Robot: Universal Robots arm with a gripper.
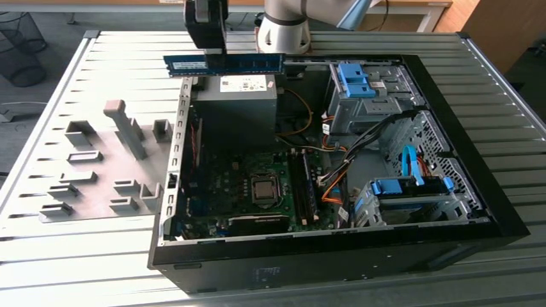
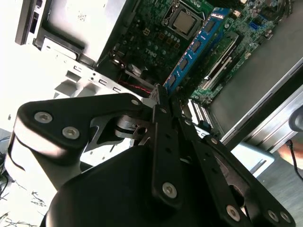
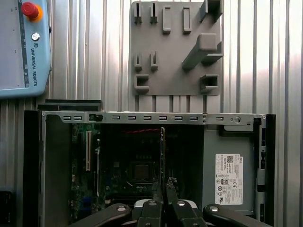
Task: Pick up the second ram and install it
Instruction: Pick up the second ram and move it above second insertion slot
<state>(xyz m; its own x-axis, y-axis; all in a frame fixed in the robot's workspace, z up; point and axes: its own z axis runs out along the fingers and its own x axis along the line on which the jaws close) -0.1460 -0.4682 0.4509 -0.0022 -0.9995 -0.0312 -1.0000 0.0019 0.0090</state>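
My black gripper point(image 1: 213, 56) is clamped on the long blue circuit-board ram stick point(image 1: 247, 63), hovering at eleven o'clock over the open black computer case point(image 1: 384, 262). The white sticker point(image 1: 243, 84) just below has print too small to read.

Bare ribbed metal table point(image 1: 85, 275), satin sheen with glare patches. Grey holder plate point(image 3: 175, 59) is matt, smooth plastic. Matt black painted metal on the computer case point(image 1: 341, 256), inner frame bare grey sheet metal. Dull grey metal power supply point(image 1: 234, 112) with a white paper label point(image 1: 245, 84). The second ram point(image 1: 252, 62) is a blue, slightly glossy circuit board with dark matt chips. Matt black gripper point(image 2: 161, 94) links, shiny silver screws. Smooth blue plastic drive caddies point(image 1: 353, 80).
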